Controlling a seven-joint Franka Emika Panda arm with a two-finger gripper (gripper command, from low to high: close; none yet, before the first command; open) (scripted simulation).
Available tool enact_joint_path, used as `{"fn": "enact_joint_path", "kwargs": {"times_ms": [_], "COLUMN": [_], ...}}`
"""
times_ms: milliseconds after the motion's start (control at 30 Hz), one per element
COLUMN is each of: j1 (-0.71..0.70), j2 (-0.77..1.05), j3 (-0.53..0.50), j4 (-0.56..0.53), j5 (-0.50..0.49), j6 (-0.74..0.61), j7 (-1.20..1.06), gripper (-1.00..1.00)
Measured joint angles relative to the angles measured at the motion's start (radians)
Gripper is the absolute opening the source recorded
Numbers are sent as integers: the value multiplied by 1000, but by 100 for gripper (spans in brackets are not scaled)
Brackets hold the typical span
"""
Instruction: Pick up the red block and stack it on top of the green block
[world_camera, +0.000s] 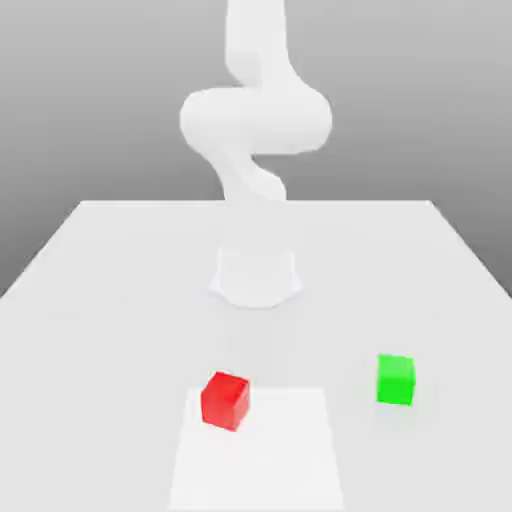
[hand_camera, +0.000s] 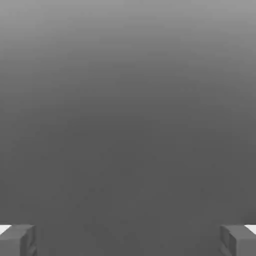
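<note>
Orientation: clock positions refer to the exterior view, with 12 o'clock at the far edge of the table.

The pale table (world_camera: 120, 330) carries the white robot arm (world_camera: 255, 120), whose base (world_camera: 256, 275) stands at the 12 o'clock side. The arm rises from the base, bends through rounded joints and runs out at the top of the exterior view. A bright white square (world_camera: 265, 465) is marked on the near part of the table, at 6 o'clock from the base.

The red block (world_camera: 225, 402) rests on the white square, close to its 11 o'clock corner. It is seated flat and turned at an angle, so that two side faces and the top face are exposed to the exterior view. The base lies between 12 and 1 o'clock from this block.

The green block (world_camera: 396, 380) rests flat on the table, outside the white square, at 2 o'clock from the middle of the square. It lies at 3 o'clock from the red block, and the two stand well apart. Its near face is presented almost squarely.

The gripper (hand_camera: 128, 241) is visible in the hand view. Its two grey fingers (hand_camera: 17, 241) are apart, with a wide gap between them and grey background behind.
</note>
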Motion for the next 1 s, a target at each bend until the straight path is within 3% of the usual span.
{"fn": "enact_joint_path", "kwargs": {"times_ms": [567, 800, 833, 1000], "j1": [-110, -110, -108, -108], "j2": [627, 896, 927, 927], "j3": [13, 3, 0, 1], "j4": [-474, -475, -471, -471], "j5": [-2, -9, -11, -14], "j6": [429, 651, 677, 678], "j7": [221, 243, 244, 247], "gripper": [0, 0, -100, -100]}}
